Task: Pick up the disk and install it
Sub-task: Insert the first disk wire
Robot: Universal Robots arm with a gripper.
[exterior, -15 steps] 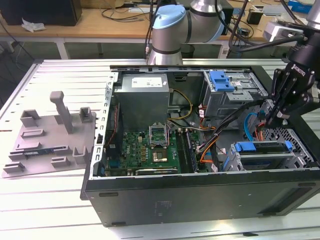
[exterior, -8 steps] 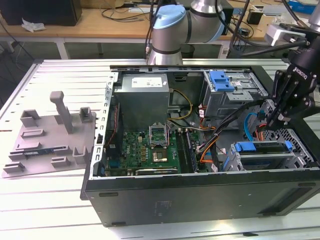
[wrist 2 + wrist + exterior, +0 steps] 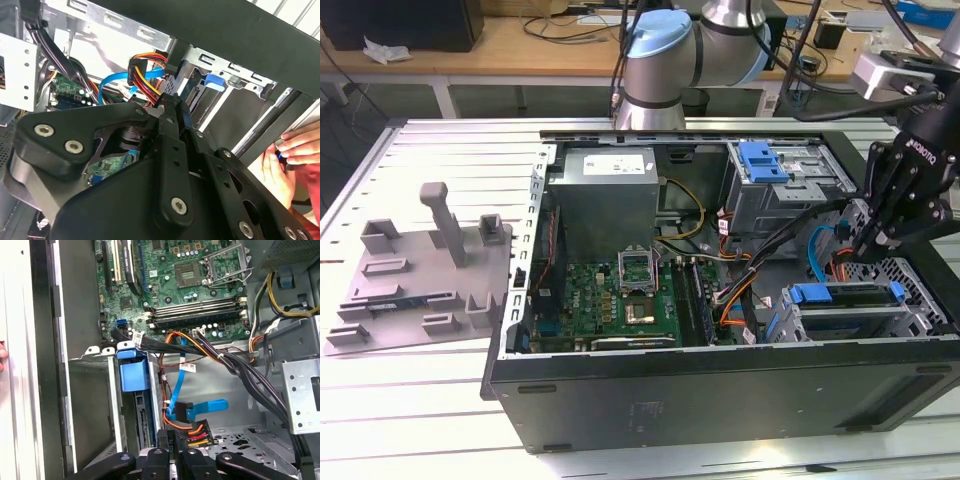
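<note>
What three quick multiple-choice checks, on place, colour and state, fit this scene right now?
1. The grey tray lies, relative to the computer case: A) outside, at the exterior view's left B) inside C) on top.
2. The disk sits in a bracket coloured: A) red B) blue C) yellow.
3. The case is: A) shut B) wrapped C) open.
A: the tray rests on the table beside the case. B: the bracket is plainly blue. C: the circuit board lies bare.

I've got matt black on the gripper — bare grey sheet metal inside the computer case, matt grey plastic on the moulded tray.
</note>
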